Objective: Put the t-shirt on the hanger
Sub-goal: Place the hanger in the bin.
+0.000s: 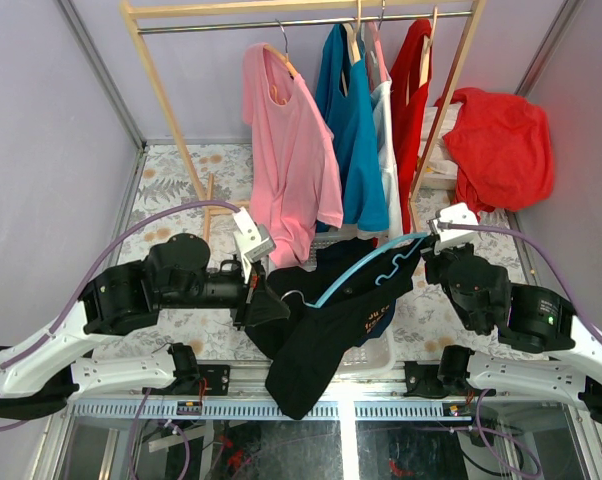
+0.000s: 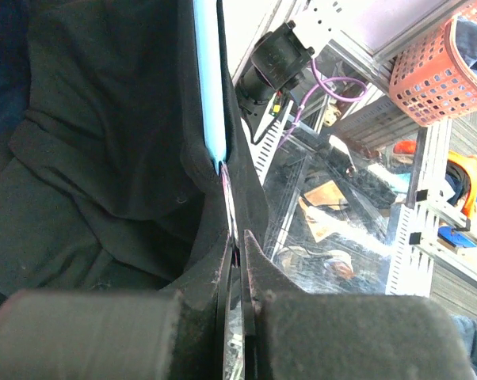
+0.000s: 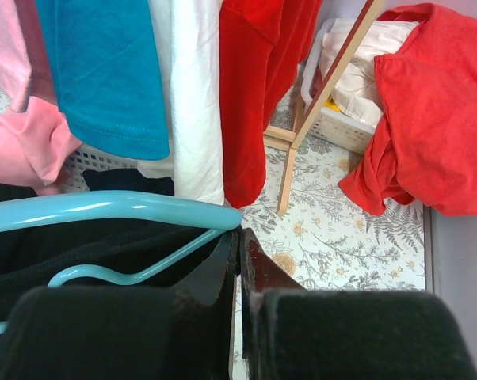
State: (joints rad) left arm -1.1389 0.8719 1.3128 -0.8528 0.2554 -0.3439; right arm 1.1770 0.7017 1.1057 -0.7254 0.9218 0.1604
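Nearest us, the black t-shirt (image 1: pixel 311 345) drooped over the near edge of the table (image 1: pixel 431 320) between the arms, with the left end of the light blue hanger (image 1: pixel 366 272) hidden under its cloth and the rest slanting up to the right. The left gripper (image 1: pixel 251 292) was pinched shut on the hanger's metal hook, and the right gripper (image 1: pixel 433 243) was clamped shut on the hanger's right tip. Farther back, a pink shirt (image 1: pixel 291 150), a blue shirt (image 1: pixel 353 120) and a red shirt (image 1: pixel 411 80) hung on a wooden rack (image 1: pixel 161 95).

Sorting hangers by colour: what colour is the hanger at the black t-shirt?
Light blue; the hanger shows best in the right wrist view.
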